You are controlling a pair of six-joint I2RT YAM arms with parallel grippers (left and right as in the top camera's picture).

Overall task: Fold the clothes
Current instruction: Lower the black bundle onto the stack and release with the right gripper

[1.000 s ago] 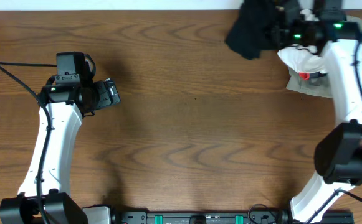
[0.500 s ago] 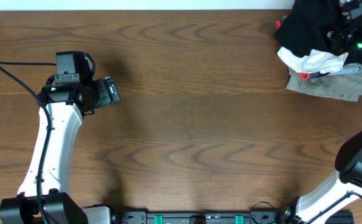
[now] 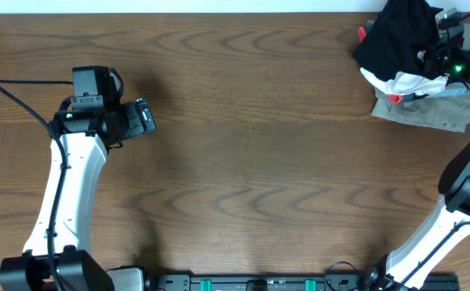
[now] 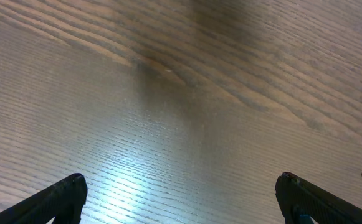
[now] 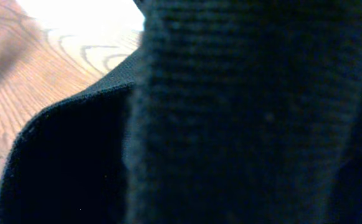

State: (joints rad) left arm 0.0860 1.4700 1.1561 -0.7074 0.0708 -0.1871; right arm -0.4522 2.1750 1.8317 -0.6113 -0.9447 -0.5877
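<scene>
Two arms reached over the wooden table [image 3: 259, 170]. At the left of the overhead frame, the left hand [image 3: 143, 120] hung above bare wood, its fingers [image 4: 62, 194] spread wide apart and holding nothing. In the upper right corner sat the clothes: a black garment [image 3: 392, 36] bunched atop a white garment [image 3: 408, 81], with a grey cloth [image 3: 429, 113] beneath. The right hand [image 3: 430, 55] was against the black garment, whose knit filled its wrist view. Whether that hand was clamped could not be told.
</scene>
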